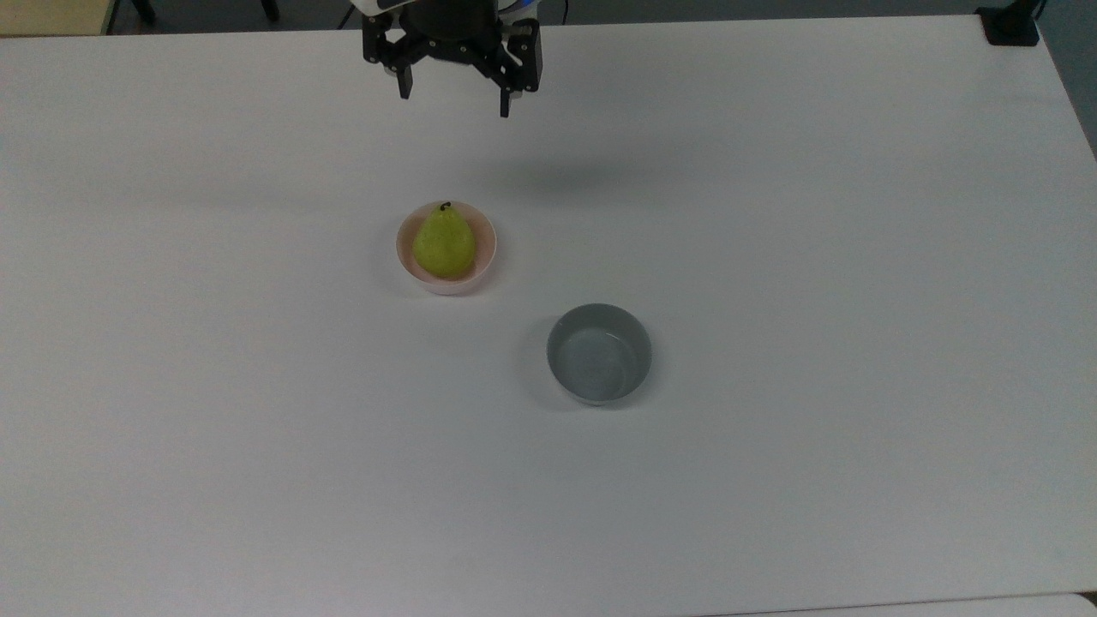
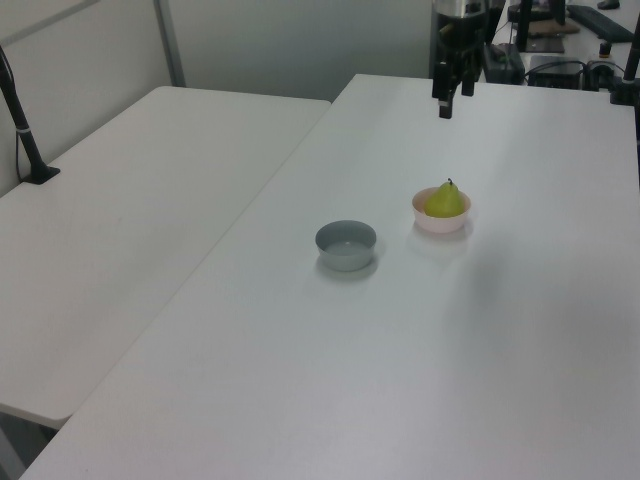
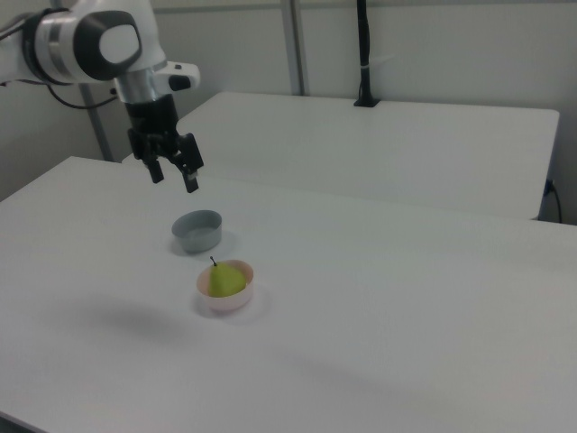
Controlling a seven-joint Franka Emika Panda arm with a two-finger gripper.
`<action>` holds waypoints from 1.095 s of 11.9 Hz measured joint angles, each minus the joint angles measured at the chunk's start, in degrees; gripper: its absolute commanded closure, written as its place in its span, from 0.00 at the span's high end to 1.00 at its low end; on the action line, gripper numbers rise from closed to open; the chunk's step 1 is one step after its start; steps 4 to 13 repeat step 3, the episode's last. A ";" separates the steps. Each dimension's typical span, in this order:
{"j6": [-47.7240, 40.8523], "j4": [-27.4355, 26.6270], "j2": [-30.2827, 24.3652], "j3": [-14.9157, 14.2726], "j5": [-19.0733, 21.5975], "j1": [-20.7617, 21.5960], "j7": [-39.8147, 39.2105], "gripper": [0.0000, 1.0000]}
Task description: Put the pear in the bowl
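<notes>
The yellow-green pear (image 1: 444, 242) (image 2: 446, 200) (image 3: 225, 279) stands upright inside the pale pink bowl (image 1: 486, 254) (image 2: 436, 223) (image 3: 236, 299), its dark stem pointing up. High above the table, my gripper (image 1: 454, 97) (image 2: 444, 107) (image 3: 173, 179) hangs open with nothing between its fingers. In the top view it sits near the top edge, well beyond the bowl. In the right view it hovers up and to the left of the pear.
A grey bowl (image 1: 599, 353) (image 2: 346, 244) (image 3: 197, 230) stands on the white table (image 1: 771, 214), to the lower right of the pink bowl in the top view. A second white table (image 2: 120, 220) adjoins it. A black post (image 3: 363, 54) stands on the far table.
</notes>
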 measured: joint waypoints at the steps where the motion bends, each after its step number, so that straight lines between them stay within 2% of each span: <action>1: -1.12 0.01 -0.83 -1.01 0.24 1.46 -0.86 1.00; 13: -1.45 0.00 -1.38 -1.50 0.64 1.96 -1.38 1.00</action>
